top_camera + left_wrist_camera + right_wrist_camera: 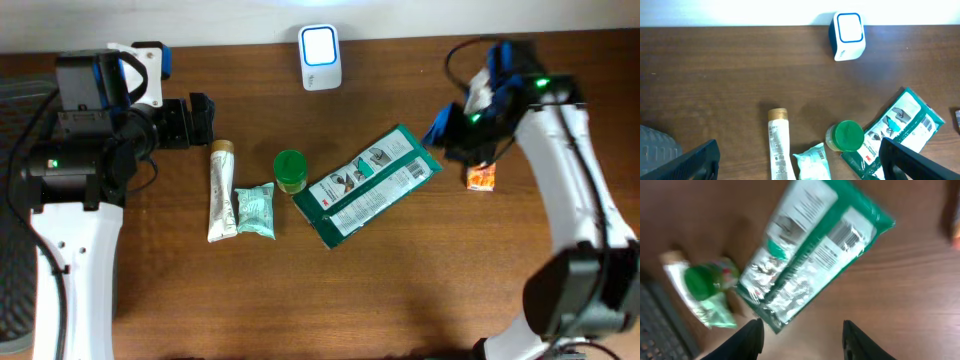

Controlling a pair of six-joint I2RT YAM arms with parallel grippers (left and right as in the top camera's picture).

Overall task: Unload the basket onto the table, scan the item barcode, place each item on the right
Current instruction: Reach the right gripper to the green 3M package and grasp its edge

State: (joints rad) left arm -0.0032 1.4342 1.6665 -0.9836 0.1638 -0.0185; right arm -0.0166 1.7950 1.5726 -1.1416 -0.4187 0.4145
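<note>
The green packet (367,185) lies flat mid-counter (400,290), tilted, its white label and barcode face up, just right of the jar (290,170). The right hand (804,339) hangs above it, spread and empty. The left hand (800,155) is spread wide and empty.

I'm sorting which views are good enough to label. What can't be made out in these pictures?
- Right wrist view: blur makes the barcode and print on the green packet unreadable. The orange sachet is cut off by the right edge.
- Left wrist view: the tube and the small pouch run off the bottom edge.
- Overhead view: the label on the jar is too small to read.
</note>
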